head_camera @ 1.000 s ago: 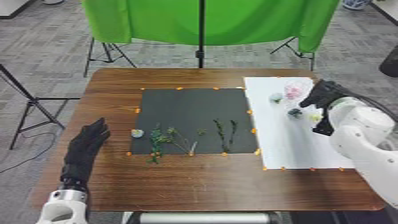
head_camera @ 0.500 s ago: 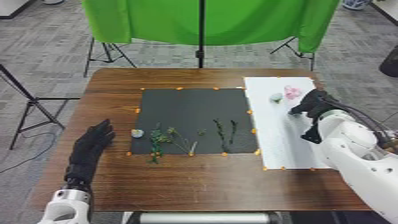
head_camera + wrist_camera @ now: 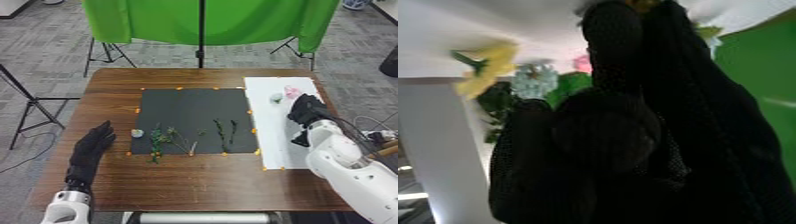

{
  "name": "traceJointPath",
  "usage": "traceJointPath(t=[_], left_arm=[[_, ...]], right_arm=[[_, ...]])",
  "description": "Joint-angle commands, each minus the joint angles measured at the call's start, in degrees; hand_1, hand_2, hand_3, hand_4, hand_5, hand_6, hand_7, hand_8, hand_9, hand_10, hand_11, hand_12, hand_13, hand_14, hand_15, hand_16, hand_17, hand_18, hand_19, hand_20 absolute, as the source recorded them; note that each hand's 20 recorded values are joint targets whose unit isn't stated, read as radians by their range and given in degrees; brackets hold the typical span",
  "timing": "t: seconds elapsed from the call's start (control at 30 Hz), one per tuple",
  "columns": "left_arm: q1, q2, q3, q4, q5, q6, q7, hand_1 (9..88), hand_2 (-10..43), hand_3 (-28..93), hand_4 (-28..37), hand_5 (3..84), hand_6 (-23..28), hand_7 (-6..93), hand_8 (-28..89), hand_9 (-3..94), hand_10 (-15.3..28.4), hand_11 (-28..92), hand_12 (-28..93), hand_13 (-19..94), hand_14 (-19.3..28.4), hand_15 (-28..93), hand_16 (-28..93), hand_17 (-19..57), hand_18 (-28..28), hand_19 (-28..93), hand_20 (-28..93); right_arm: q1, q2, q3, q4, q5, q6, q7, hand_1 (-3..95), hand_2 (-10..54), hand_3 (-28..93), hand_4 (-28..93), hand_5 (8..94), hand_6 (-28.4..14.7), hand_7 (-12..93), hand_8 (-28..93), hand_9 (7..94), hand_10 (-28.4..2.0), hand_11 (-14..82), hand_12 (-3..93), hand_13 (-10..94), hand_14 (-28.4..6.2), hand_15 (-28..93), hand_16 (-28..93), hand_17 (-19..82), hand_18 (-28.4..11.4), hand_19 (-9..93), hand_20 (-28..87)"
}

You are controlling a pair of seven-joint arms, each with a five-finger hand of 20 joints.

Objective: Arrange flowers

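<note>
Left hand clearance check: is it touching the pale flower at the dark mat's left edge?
Apart. The head view shows brown table between left hand and pale flower.

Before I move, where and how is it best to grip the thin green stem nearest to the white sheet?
Pinch the thin green stem around its middle, from above and slightly from its right. It lies long and narrow, pointing roughly away from the robot, so closing across it should hold best; a second stem lies close on its left.
</note>
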Motion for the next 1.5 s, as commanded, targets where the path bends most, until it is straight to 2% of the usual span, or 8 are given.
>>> traceJointPath(t=[0.03,0.23,0.33,0.53,0.77,1.1,1.27,1.5], left_arm=[[1.4,-0.11,-0.82,-0.07,0.26,-0.28,-0.87,21.0,4.5,61,-28.3,39.3,4.9,5.4,-5,35.3,11.5,9,12,26,15.5,14,4,2.1,12.7,2,19],[1.0,0.01,-0.31,-0.11,-0.85,1.16,-0.22,21.6,6.0,59,-28.3,39.3,4.9,5.4,-5,35.3,11.5,9,12,26,15.5,14,4,2.0,13.1,3,19],[0.3,0.58,0.68,-0.12,-1.2,2.4,-0.37,21.3,12.2,56,-28.3,39.2,4.7,5.4,-5,35.5,11.5,9,12,27,15.4,14,4,2.0,13.2,3,18],[-1.4,1.93,2.35,-0.06,-1.37,4.19,0.75,24.9,24.3,44,-28.3,39.9,5.1,5.5,-5,36.6,12.2,10,11,27,15.5,15,3,2.7,12.5,3,18],[-1.4,2.61,2.57,-0.14,-1.47,5.9,2.98,25.2,28.2,47,-28.3,40.2,5.5,5.7,-6,37.6,12.3,10,10,29,14.7,13,1,4.8,10.6,2,18],[-1.7,2.37,2.73,0.55,-1.35,4.19,3.29,22.0,13.9,54,-28.3,38.8,5.6,5.2,-5,36.5,12.1,10,10,27,14.6,13,2,4.3,12.1,2,19],[-1.5,1.92,1.87,0.7,1.38,2.07,2.92,29.7,-2.1,61,-25.0,36.3,5.0,5.6,-5,35.0,11.3,10,11,26,14.4,13,3,3.4,13.8,4,17],[-1.9,1.71,2.04,1.02,2.07,2.36,3.32,34.4,-8.5,60,-20.0,33.1,4.4,6.8,-5,33.1,10.2,10,12,26,13.7,12,3,3.1,14.4,4,17]], right_arm=[[11.5,-0.8,-4.2,-9.1,-0.4,0.4,-3.2,64.6,-9.5,48,-12,81.9,0.4,18,9,91.9,-9.4,21.4,37.4,94,-1.9,56,31,72,-7.2,93,47],[30.7,-12.9,-22.2,-3.5,2.9,-2.3,-10.0,64.9,-9.5,48,-11,81.9,0.0,17,10,92.0,-9.7,23.0,37.4,94,-1.8,57,31,72,-6.7,93,46],[36.0,-20.3,-28.8,1.5,3.1,-3.9,-12.4,64.9,-9.5,48,-11,81.9,0.0,17,11,91.9,-9.7,23.5,37.2,94,-1.8,57,31,72,-6.7,93,46],[36.7,-28.7,-34.4,6.8,5.1,-6.1,-12.7,64.5,-9.5,49,-12,81.8,0.0,17,11,91.7,-9.7,24.2,36.9,94,-1.8,57,30,72,-6.7,93,46],[36.8,-33.9,-38.3,14.0,5.0,-6.7,-12.8,63.4,-9.5,50,-12,81.4,0.2,17,11,91.4,-9.8,25.0,36.3,94,-1.8,57,30,72,-6.8,93,47],[35.6,-37.0,-38.9,20.4,2.2,-8.6,-12.7,60.5,-9.5,50,-13,75.8,0.4,17,8,89.2,-9.7,21.2,37.5,94,-1.9,54,33,70,-7.1,93,47],[35.5,-37.3,-39.1,21.6,1.7,-8.6,-12.6,59.0,-9.5,50,-13,71.2,-0.3,16,7,87.5,-10.0,18.4,38.4,94,-1.8,52,35,70,-7.1,93,46],[35.4,-37.6,-39.2,21.9,1.8,-9.2,-12.2,53.4,-9.5,57,-16,67.7,0.0,16,4,86.1,-10.4,20.3,36.5,94,-1.9,52,35,70,-7.0,93,45]])
